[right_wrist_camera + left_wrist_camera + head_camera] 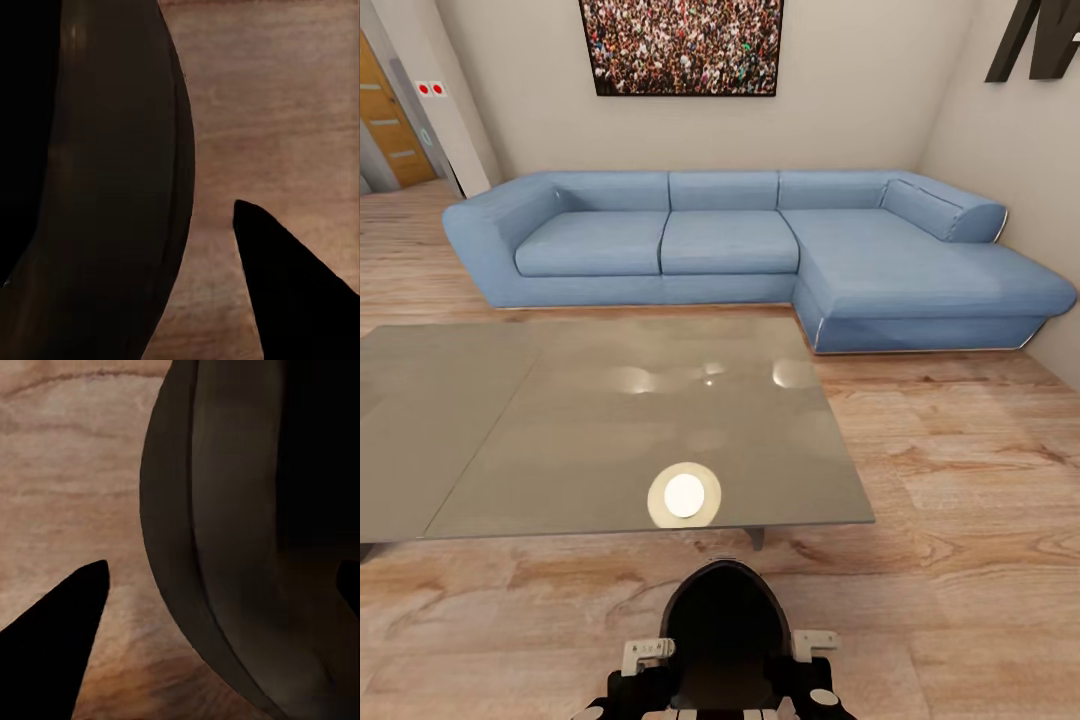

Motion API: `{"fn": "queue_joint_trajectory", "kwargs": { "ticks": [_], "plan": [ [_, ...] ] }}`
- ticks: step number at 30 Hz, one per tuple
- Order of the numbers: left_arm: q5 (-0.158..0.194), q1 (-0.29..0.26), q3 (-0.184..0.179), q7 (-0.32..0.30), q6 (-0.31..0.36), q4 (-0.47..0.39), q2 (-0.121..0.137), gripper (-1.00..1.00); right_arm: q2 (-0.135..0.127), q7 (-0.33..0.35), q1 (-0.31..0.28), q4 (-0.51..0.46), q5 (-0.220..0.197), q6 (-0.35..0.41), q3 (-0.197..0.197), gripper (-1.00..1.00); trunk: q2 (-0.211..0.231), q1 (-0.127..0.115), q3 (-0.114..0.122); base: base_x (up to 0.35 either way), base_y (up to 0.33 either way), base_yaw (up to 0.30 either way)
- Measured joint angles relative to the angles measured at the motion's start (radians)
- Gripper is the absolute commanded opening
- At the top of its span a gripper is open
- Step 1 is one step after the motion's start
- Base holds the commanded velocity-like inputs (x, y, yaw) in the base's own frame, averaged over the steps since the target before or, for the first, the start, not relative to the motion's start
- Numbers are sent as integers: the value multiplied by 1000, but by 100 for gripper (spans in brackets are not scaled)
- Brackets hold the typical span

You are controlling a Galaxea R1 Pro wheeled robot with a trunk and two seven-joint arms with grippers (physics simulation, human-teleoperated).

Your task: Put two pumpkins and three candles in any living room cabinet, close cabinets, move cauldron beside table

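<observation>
- Left gripper (225, 577) straddles the rim of the cauldron (725, 635): one dark fingertip (60, 637) sits outside the wall and the other shows at the edge inside the bowl, so the jaws are closed onto the wall.
- Right gripper (150, 247) mirrors this on the opposite side of the cauldron, with one fingertip (292, 292) outside the dark curved wall and the rim between the fingers. Its inner finger is lost in shadow, so the clamp is judged, not confirmed.
- A two-sided hold suits a wide, heavy vessel: it keeps the bowl level and stops it swinging.
- In the head view the cauldron hangs at the robot's front, opening upward, just short of the near edge of the grey glass table (610, 420). It appears clear of the wood floor (960, 560), though contact cannot be ruled out.
- Beyond the table stands the blue sofa (760, 240), against the far wall.
- Judgement: the cauldron is already close to the table, and setting it down here would satisfy that step.
</observation>
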Motion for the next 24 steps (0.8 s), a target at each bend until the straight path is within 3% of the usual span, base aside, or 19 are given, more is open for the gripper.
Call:
{"fn": "queue_joint_trajectory", "kwargs": {
  "ticks": [14, 24],
  "plan": [
    [0, 0, 0, 0, -1, 0, 0, 100, 0, 1, 0, 0, 0, 1, 0, 100, 0, 0, 0, 0, 0, 0],
    [0, 0, 0, 1, 0, 0, 0, 100, 0, 1, 0, 0, 0, 1, 0, 100, 70, -38, 31, 0, 0, 0]
  ]
}}
